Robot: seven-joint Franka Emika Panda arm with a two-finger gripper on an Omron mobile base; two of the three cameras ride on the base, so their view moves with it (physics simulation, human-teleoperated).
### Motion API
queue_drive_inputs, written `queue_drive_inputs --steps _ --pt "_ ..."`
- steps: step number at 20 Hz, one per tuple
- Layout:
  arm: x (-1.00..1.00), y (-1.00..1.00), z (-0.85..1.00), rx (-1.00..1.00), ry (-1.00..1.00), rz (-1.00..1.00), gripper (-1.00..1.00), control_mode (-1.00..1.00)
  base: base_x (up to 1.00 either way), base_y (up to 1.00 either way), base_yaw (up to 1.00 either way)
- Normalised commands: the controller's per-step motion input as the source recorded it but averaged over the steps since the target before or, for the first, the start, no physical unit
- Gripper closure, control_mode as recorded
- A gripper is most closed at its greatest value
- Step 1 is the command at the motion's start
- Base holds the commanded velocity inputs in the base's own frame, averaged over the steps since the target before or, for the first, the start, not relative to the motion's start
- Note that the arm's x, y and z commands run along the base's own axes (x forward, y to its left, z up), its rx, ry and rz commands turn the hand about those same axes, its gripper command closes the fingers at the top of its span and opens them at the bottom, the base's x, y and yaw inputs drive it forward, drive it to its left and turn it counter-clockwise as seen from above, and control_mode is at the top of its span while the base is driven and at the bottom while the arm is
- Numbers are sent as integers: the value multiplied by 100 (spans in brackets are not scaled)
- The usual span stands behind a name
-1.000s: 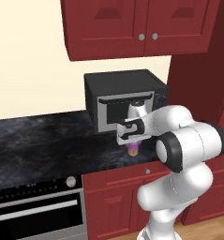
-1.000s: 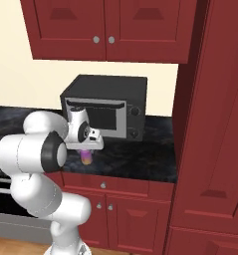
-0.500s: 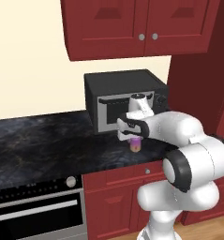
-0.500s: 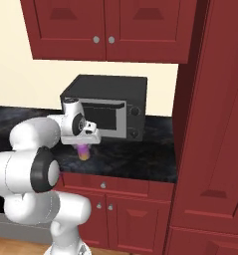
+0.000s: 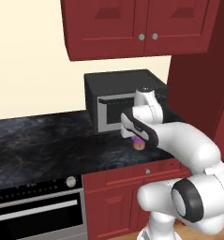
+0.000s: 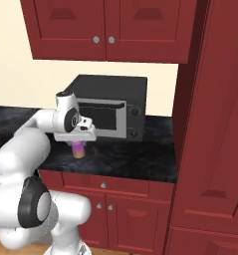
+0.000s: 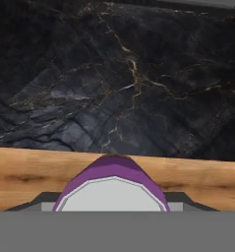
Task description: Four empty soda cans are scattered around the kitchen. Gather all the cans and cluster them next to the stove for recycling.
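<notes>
- Can clamped in gripper, purple body with orange base band, hanging upright under the hand above the counter, just in front of the microwave.
- Same can from the right base view: below the gripper, clear of the countertop, not resting on it.
- In the hand view, silver top and purple shoulder of the can pressed close between the fingers, black marbled counter beyond, a strip of wood floor showing past the counter's front edge.
- Progress, as a judgement: one can picked up and in transit; not yet set down by the stove. No other cans to be seen here, so the count gathered or left cannot be told.
- Stove top itself not to be made out; oven front with a round knob at the lower left of the left base view, so the drop spot probably lies leftward along the counter.
- Edges: can hanging near the counter's front edge, floor directly below in the hand view; a slip here likely means a fall to the floor rather than onto the counter.
- Room: broad bare stretch of counter to the left of the microwave, free for a sideways carry. Microwave close behind the hand, upper cabinets overhead, tall cabinet walling off the right; best kept low and moving left.
</notes>
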Motion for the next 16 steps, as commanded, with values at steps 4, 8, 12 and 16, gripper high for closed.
queue_drive_inputs --steps 4,8,12,16 --pt "-41 -1 41 3 -5 0 100 -100 0 0 0" --pt "-32 -1 31 6 -11 0 100 -100 0 0 0" --pt "-26 -1 14 1 -9 0 100 -100 0 0 0" --pt "-20 -6 14 0 -4 0 100 -100 0 0 0"
